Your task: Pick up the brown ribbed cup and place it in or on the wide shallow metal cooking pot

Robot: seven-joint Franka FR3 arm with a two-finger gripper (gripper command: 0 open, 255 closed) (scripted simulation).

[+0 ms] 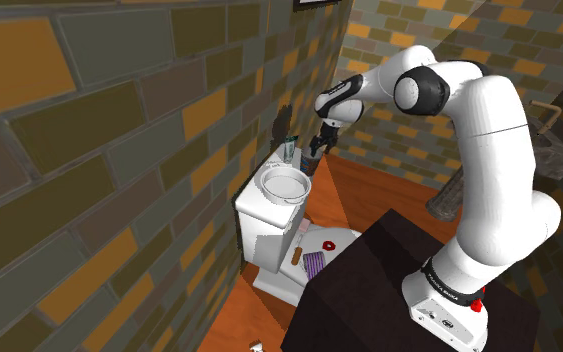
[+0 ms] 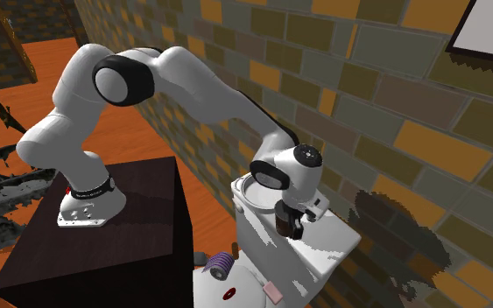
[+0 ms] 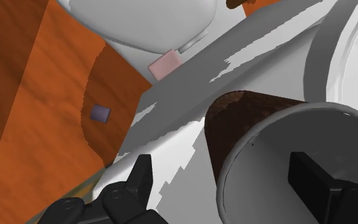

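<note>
Wrist view puts you right over the brown cup (image 3: 244, 121), which sits on the toilet tank's lid (image 3: 190, 89) just beside the wide shallow pot (image 3: 352, 57) (drawn pale grey here). Your gripper (image 3: 225, 168) has its fingers wide apart astride the cup's wall. One is down inside the mouth, the other is outside and clear of the brown side, so nothing is clasped.

Grey and orange brick walls (image 1: 89, 120), orange wooden floor (image 1: 364, 190), white toilet (image 1: 254, 225)
</note>
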